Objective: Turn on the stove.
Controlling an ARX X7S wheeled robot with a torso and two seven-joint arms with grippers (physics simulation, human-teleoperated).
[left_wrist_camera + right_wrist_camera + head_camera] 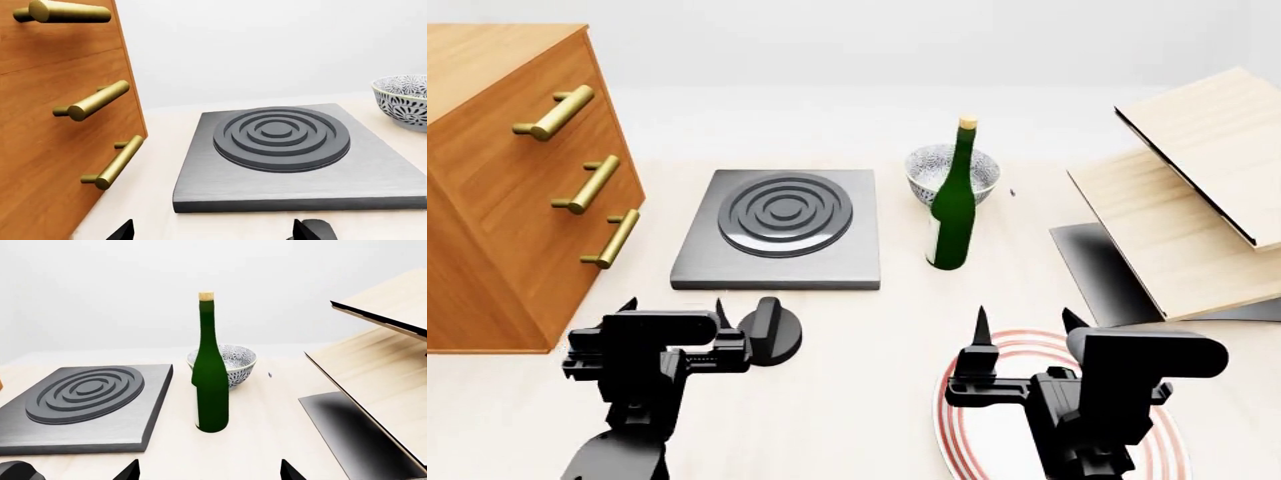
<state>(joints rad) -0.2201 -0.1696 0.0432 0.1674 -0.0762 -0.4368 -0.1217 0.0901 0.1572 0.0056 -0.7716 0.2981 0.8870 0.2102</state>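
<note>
The stove [781, 240] is a flat dark-grey slab with a ringed round burner [785, 212] in the middle of the table. It also shows in the left wrist view [287, 170] and the right wrist view [80, 410]. Its small black round knob [771, 335] lies on the table in front of the slab. My left gripper [674, 308] is open and empty, just left of the knob. In the left wrist view the knob [315, 230] sits beside one fingertip of that gripper [212, 231]. My right gripper [1025, 322] is open and empty over a red-rimmed white plate [1014, 350].
A wooden drawer cabinet [494, 190] with brass handles stands left of the stove. A green bottle [953, 200] and a patterned bowl [941, 170] stand right of it. Slanted wooden boards [1188, 200] over a dark sheet [1094, 270] fill the right side.
</note>
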